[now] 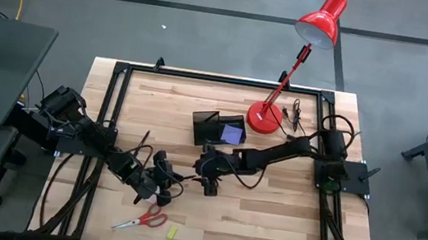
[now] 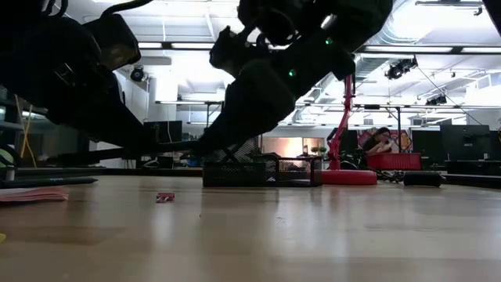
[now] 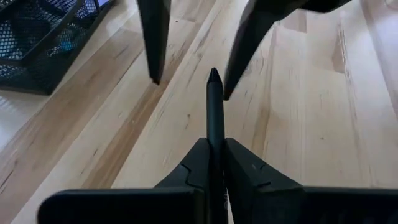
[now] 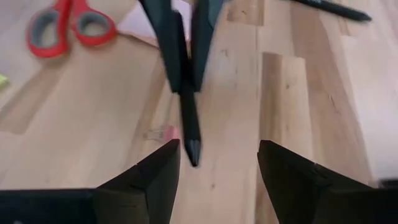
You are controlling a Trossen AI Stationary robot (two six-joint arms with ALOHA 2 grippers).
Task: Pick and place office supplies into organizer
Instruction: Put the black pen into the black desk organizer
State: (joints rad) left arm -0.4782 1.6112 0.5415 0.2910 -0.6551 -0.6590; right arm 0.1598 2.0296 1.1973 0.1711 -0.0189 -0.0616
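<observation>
The left gripper (image 3: 214, 165) is pressed together on one slim black pen (image 3: 214, 109), holding it above the pale wooden table (image 1: 267, 218) with the tip reaching between the spread fingers (image 4: 149, 177) of the right gripper (image 4: 217, 165), which close on nothing. Near the middle of the table's far side stands one black mesh organizer (image 1: 217, 127) with one purple square sticky-note pad (image 1: 233, 134) in it, just beside the round base of one red desk lamp (image 1: 265, 117). On the near side lie one pair of red-handled scissors (image 1: 143, 220), one tiny yellow piece (image 1: 173, 232) beside them, and a second black pen (image 4: 329, 8) lies loose on the wood.
</observation>
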